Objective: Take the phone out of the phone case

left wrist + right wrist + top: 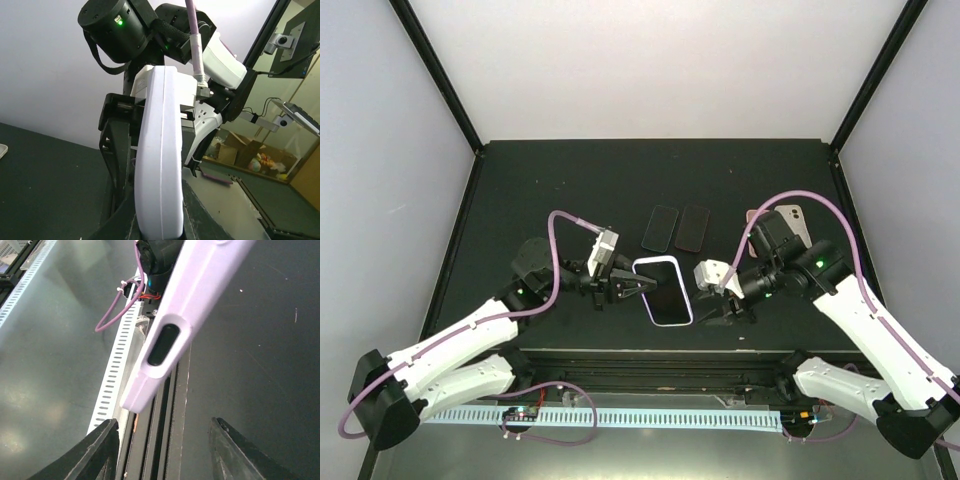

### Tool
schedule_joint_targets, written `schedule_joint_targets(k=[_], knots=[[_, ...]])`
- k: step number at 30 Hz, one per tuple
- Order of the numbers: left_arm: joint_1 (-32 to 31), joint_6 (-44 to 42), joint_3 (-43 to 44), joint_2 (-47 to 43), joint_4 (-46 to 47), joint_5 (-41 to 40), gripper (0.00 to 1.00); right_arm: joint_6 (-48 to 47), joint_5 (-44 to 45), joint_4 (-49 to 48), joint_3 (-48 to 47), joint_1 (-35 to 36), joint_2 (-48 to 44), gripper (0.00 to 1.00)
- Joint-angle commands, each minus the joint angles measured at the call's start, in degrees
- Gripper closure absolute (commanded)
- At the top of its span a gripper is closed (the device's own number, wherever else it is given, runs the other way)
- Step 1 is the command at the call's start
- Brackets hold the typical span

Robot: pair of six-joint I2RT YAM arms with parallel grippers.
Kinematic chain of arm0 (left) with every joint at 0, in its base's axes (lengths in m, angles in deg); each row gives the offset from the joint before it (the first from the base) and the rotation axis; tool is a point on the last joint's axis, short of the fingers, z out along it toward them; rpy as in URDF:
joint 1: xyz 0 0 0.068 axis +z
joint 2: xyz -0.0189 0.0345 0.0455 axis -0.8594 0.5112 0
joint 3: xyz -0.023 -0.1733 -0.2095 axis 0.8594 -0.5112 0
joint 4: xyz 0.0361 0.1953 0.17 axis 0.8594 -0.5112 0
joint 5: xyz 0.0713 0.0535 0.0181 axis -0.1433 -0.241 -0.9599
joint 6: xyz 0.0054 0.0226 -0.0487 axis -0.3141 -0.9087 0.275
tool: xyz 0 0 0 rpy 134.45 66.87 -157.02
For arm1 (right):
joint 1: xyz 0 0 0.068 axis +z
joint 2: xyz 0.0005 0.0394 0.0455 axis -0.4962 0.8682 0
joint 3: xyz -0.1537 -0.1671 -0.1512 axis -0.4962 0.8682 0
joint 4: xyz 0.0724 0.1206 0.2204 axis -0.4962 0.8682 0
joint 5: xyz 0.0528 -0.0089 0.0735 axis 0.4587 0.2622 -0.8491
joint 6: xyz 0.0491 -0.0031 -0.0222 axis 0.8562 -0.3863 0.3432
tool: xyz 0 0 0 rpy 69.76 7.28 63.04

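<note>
A phone with a dark screen sits in a pale lilac case (663, 290), held above the table's near middle. My left gripper (638, 287) is shut on the case's left edge; in the left wrist view the case's edge (160, 165) stands upright between my fingers. My right gripper (715, 300) is open just right of the phone, not touching it. In the right wrist view the case's side (175, 325) with a dark button slot hangs ahead of the open fingers (102, 450).
Two dark phones (660, 228) (692, 228) lie side by side behind. A pink case and a white phone (790, 222) lie at the right, partly hidden by my right arm. The table's front rail (165, 415) and a slotted cable duct (620, 415) run along the near edge.
</note>
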Motion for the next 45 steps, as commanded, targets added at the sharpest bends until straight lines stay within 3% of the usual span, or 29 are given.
schedule_joint_targets(k=[1, 7, 16, 21, 31, 45], knots=[[0.3, 1.3, 1.9, 0.3, 6.8, -0.4, 0.99, 1.7, -1.2, -1.5, 0.0, 1.7, -0.6, 0.5], [0.4, 2.0, 1.7, 1.2, 7.9, -0.1, 0.98, 4.1, -1.5, -3.2, -0.6, 1.9, -0.8, 0.54], [0.3, 3.9, 1.7, 2.1, 9.0, 3.1, 0.98, 2.2, 0.7, -3.4, -0.7, 2.0, -0.4, 0.81], [0.3, 6.7, 1.9, 3.1, 11.7, 5.7, 0.98, 2.3, 3.4, -4.6, -2.2, 2.1, -0.1, 0.87], [0.3, 15.6, 1.2, 4.2, 18.6, 11.2, 0.99, -0.9, 9.1, -4.8, -5.7, 2.1, 1.7, 0.9], [0.2, 17.4, -1.2, 0.2, 17.1, 11.7, 0.98, 7.7, 18.0, -20.0, -3.0, 2.0, 3.9, 0.94]])
